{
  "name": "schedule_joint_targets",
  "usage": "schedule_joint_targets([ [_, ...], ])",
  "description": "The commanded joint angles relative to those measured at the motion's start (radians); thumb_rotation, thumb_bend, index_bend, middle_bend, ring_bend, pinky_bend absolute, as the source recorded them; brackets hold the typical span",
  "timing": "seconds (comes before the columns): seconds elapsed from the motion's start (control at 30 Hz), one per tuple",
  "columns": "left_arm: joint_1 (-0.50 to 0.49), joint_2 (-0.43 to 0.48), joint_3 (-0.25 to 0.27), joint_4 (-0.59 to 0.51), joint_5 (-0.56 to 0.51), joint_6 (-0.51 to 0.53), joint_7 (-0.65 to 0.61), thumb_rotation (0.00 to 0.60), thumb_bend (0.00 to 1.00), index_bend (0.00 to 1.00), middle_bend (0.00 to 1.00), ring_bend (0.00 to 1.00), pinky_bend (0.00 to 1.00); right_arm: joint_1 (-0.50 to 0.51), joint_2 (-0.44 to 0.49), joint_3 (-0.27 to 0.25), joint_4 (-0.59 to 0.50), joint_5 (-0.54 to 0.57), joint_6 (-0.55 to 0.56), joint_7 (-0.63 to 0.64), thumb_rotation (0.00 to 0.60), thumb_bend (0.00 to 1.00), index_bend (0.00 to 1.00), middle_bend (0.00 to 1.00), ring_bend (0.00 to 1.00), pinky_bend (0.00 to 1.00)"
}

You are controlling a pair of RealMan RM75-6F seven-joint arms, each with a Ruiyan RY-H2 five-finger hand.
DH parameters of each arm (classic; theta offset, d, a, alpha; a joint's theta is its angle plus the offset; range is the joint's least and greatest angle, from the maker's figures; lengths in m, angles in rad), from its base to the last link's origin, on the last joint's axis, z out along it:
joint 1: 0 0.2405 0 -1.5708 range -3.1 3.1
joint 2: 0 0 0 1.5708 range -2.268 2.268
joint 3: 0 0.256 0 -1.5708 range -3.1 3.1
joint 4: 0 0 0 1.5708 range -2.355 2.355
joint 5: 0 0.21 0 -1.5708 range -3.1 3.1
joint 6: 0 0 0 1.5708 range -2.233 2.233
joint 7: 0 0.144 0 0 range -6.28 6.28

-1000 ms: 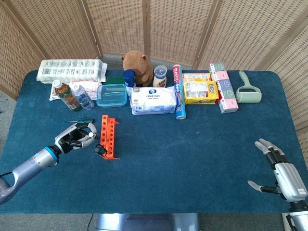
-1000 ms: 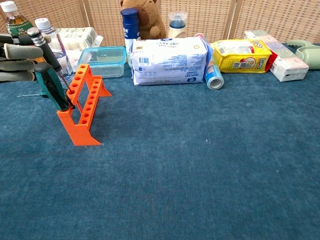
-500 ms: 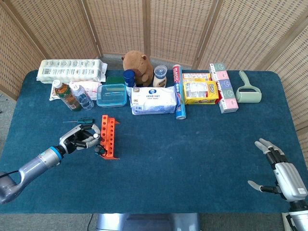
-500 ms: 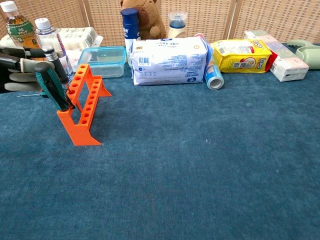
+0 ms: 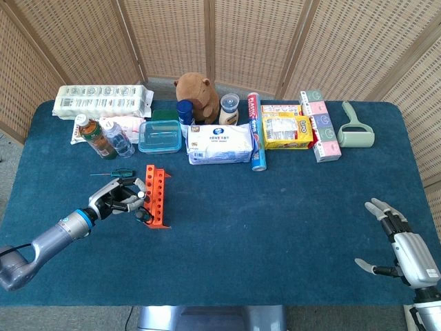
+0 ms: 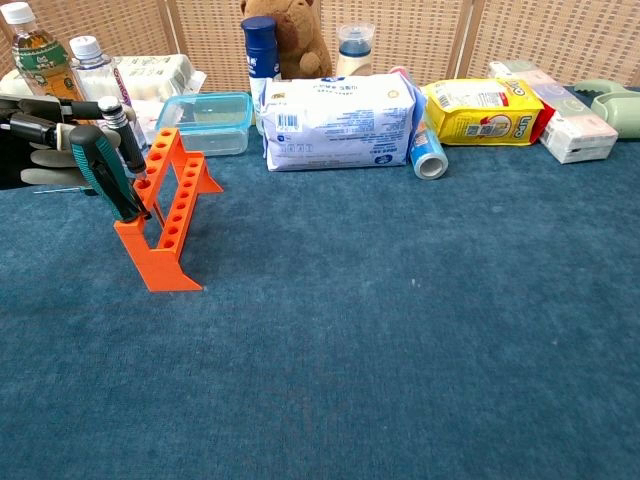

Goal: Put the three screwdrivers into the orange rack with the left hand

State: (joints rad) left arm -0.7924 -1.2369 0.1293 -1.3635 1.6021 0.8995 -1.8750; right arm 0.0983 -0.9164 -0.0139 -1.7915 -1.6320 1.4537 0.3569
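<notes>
The left hand [image 6: 40, 135] is cut off by the chest view's left edge; the tip of its screwdriver [image 6: 125, 135] is too small to place against the orange rack [image 6: 165, 215]; the right hand [image 5: 406, 252] is clipped by the head view's lower edge.

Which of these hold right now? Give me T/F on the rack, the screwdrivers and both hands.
1. The left hand holds a screwdriver at the rack. True.
2. A green-handled screwdriver already sits in the rack. True.
3. All three screwdrivers are in the rack. False: a third screwdriver lies on the table behind the left hand.
4. The right hand grips a lint roller. False: it holds nothing, fingers apart; the roller lies at the table's far right.
5. The rack lies flat on its side. False: it stands upright.
</notes>
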Motion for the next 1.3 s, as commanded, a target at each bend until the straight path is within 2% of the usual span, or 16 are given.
schedule_joint_targets([
  [0.03, 0.002, 0.001, -0.006, -0.006, -0.01, -0.008, 0.019, 0.6, 0.48, 0.42, 0.97, 1.0, 1.0, 0.0, 0.0, 0.0, 0.0, -0.001, 0.001, 0.0, 0.6, 0.02, 0.07, 0.03, 0.0, 0.0],
  [0.27, 0.012, 0.005, -0.025, -0.024, -0.03, -0.008, 0.049, 0.6, 0.48, 0.33, 0.97, 1.0, 1.0, 0.0, 0.0, 0.0, 0.0, 0.0, 0.001, 0.0, 0.6, 0.02, 0.07, 0.03, 0.0, 0.0],
  [0.5, 0.027, 0.034, -0.037, -0.052, -0.012, 0.033, 0.049, 0.6, 0.47, 0.32, 0.97, 1.0, 1.0, -0.001, 0.001, -0.001, -0.001, -0.002, 0.002, 0.002, 0.6, 0.02, 0.07, 0.03, 0.0, 0.0],
  [0.77, 0.035, 0.116, -0.053, -0.118, -0.003, 0.074, 0.098, 0.6, 0.48, 0.31, 0.97, 1.0, 1.0, -0.002, 0.002, -0.002, -0.002, -0.006, 0.006, 0.003, 0.6, 0.02, 0.07, 0.03, 0.0, 0.0],
  [0.9, 0.027, 0.176, -0.068, -0.167, -0.048, 0.031, 0.246, 0.6, 0.48, 0.26, 0.97, 1.0, 1.0, -0.003, 0.003, -0.002, -0.003, -0.008, 0.008, 0.002, 0.6, 0.02, 0.07, 0.03, 0.0, 0.0],
  [1.0, 0.012, 0.199, -0.088, -0.209, -0.117, -0.035, 0.374, 0.6, 0.47, 0.17, 0.97, 1.0, 1.0, -0.003, 0.003, -0.003, -0.004, -0.008, 0.007, 0.001, 0.6, 0.02, 0.07, 0.03, 0.0, 0.0],
  [1.1, 0.006, 0.209, -0.124, -0.246, -0.182, -0.058, 0.455, 0.6, 0.46, 0.07, 0.97, 1.0, 1.0, -0.003, 0.002, -0.003, -0.004, -0.007, 0.006, -0.002, 0.6, 0.02, 0.07, 0.03, 0.0, 0.0],
  [1.2, -0.004, 0.222, -0.161, -0.285, -0.25, -0.084, 0.564, 0.6, 0.42, 0.03, 0.97, 1.0, 1.0, -0.001, 0.0, -0.003, -0.004, -0.005, 0.002, -0.005, 0.6, 0.02, 0.07, 0.03, 0.0, 0.0],
  [1.3, -0.032, 0.238, -0.18, -0.299, -0.31, -0.134, 0.725, 0.6, 0.31, 0.0, 0.97, 1.0, 1.0, 0.002, -0.001, -0.002, -0.004, -0.001, -0.006, -0.007, 0.6, 0.02, 0.07, 0.03, 0.0, 0.0],
])
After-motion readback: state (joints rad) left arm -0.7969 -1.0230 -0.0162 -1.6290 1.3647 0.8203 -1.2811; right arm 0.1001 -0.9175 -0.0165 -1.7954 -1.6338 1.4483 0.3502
